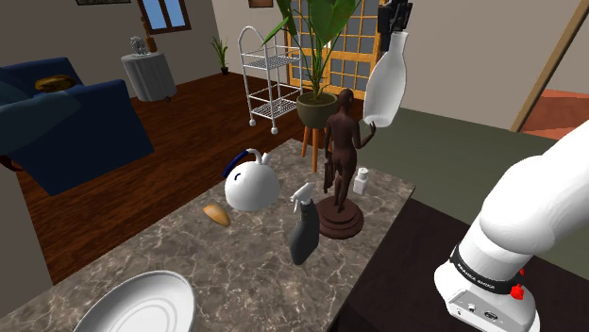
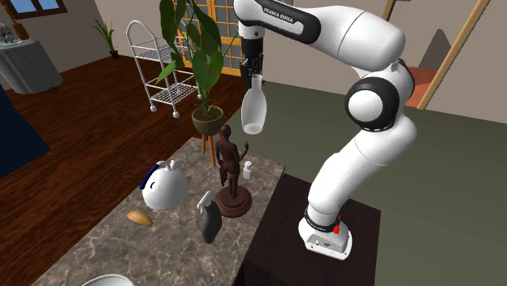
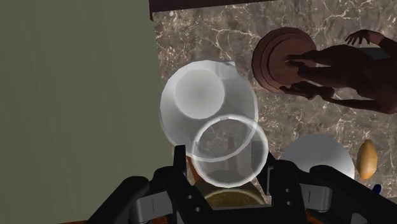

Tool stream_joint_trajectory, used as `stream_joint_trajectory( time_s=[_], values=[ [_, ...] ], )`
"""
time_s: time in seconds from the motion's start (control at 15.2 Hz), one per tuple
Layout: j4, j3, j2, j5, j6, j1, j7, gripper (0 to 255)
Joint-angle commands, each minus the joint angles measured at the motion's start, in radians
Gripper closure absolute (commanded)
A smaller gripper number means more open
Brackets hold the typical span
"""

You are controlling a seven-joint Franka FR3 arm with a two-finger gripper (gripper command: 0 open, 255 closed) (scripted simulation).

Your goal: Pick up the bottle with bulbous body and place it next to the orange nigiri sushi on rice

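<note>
Bottle (image 1: 387, 83): pale, glassy, narrow neck over a round belly; hangs upright, neck up, high in the air over the far end of the marble table (image 1: 189, 269), touching nothing below. Gripper (image 1: 395, 31) pinches it at the neck, one black finger (image 3: 180, 167) on each side of the rim. Along the gripper, the bottle's belly overlaps the table edge just beside the round base of the brown statue (image 1: 340, 160). Orange sushi (image 1: 217, 214) lies on the table well apart from the bottle, near a round white jug (image 1: 252, 186) with a blue handle. Dark spray bottle (image 1: 303, 228) stands just beside the statue's base; small white shaker (image 1: 361, 179) behind it; white plate (image 1: 142, 302) at the near end
</note>
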State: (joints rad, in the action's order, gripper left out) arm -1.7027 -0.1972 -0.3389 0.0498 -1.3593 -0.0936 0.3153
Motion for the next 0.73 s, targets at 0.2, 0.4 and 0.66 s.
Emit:
stream_joint_trajectory(
  time_s=[0.2, 0.4, 0.66],
  values=[
    [0.114, -0.003, 0.040, -0.006, 0.074, 0.002, 0.005, 255],
    [0.186, -0.006, 0.068, -0.010, 0.119, 0.002, 0.009, 255],
    [0.291, -0.010, 0.109, -0.017, 0.183, 0.003, 0.016, 255]
  ],
)
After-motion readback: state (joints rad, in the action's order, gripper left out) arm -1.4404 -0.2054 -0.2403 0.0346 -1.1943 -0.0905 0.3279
